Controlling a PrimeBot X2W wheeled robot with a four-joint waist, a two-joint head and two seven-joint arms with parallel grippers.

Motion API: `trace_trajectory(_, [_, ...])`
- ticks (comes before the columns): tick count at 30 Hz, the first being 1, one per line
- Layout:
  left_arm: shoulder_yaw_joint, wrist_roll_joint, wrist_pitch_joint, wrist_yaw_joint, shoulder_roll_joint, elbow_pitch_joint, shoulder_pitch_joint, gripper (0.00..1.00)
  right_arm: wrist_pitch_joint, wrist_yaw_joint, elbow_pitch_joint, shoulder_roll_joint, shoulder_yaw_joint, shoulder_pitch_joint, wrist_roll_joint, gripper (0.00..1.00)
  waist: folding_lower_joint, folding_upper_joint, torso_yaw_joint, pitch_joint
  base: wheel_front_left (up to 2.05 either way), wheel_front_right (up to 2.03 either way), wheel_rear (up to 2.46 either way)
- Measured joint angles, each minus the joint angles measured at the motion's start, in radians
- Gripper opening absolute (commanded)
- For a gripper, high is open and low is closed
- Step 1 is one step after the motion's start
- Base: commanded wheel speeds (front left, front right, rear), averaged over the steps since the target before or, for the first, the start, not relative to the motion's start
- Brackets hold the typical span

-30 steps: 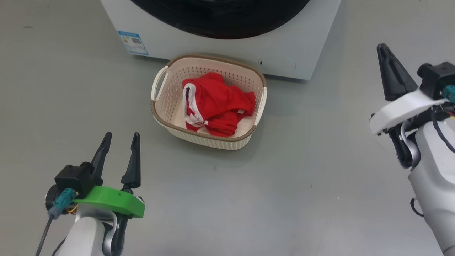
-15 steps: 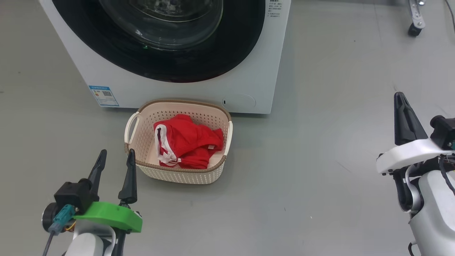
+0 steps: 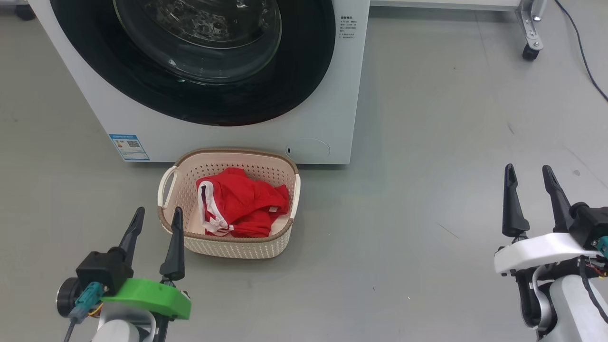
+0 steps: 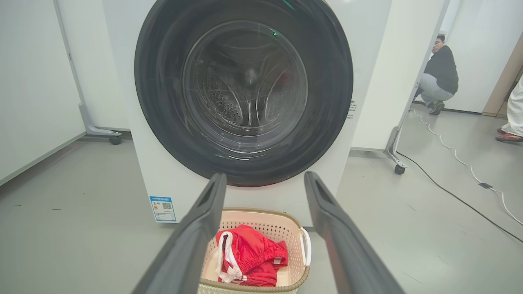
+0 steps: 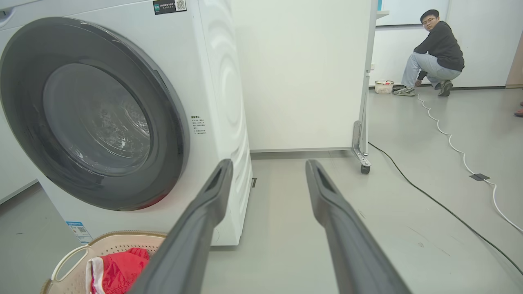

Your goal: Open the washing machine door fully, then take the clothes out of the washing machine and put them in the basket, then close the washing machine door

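The washing machine door (image 3: 190,52) sits shut, flush in the front of the washing machine (image 3: 344,114). The clothes (image 3: 242,206) lie bunched in the basket (image 3: 228,248), which stands on the grey floor (image 3: 403,223) just before the machine, below the door and right of its blue label (image 3: 129,147). Right of the machine stands a white panel on castors (image 5: 302,73); a black cable (image 5: 429,196) runs across the floor, and a person (image 5: 437,49) crouches far behind. Nothing lies between the arms and the basket. The left pincer (image 3: 159,211) hovers beside the basket's near left corner, its 2 fingers spread and empty. The right pincer (image 3: 528,168) hangs well apart to the right, fingers likewise spread, pointing forward.
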Motion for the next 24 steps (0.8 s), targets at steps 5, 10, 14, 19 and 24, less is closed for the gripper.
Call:
trace_trajectory(5, [0.003,0.008,0.000,0.000,-0.001,0.000,0.010,1.00,0.000,0.000,-0.034,0.010,-0.007,0.043,-0.019,1.00,0.0000,0.0000,-0.004,-0.006,0.00,0.00,0.00])
trace_trajectory(10, [0.007,0.009,0.000,0.000,-0.004,-0.001,0.022,1.00,0.000,0.000,-0.066,0.014,-0.015,0.069,-0.036,1.00,0.0000,0.0000,-0.006,-0.008,0.00,0.00,0.00])
trace_trajectory(14, [0.007,0.017,0.000,0.000,-0.005,-0.003,0.023,1.00,0.000,0.000,-0.085,0.018,-0.021,0.086,-0.044,1.00,0.0000,0.0000,-0.007,-0.006,0.00,0.00,0.00])
trace_trajectory(19, [0.012,0.019,0.000,0.000,-0.006,-0.014,0.023,1.00,0.000,0.001,-0.100,0.026,-0.028,0.103,-0.053,1.00,0.0000,0.0000,-0.008,-0.006,0.00,0.00,0.00])
trace_trajectory(24, [0.016,0.040,0.000,0.000,-0.007,-0.027,0.023,1.00,0.000,0.002,-0.113,0.032,-0.033,0.114,-0.058,1.00,0.0000,0.0000,-0.010,-0.008,0.00,0.00,0.00])
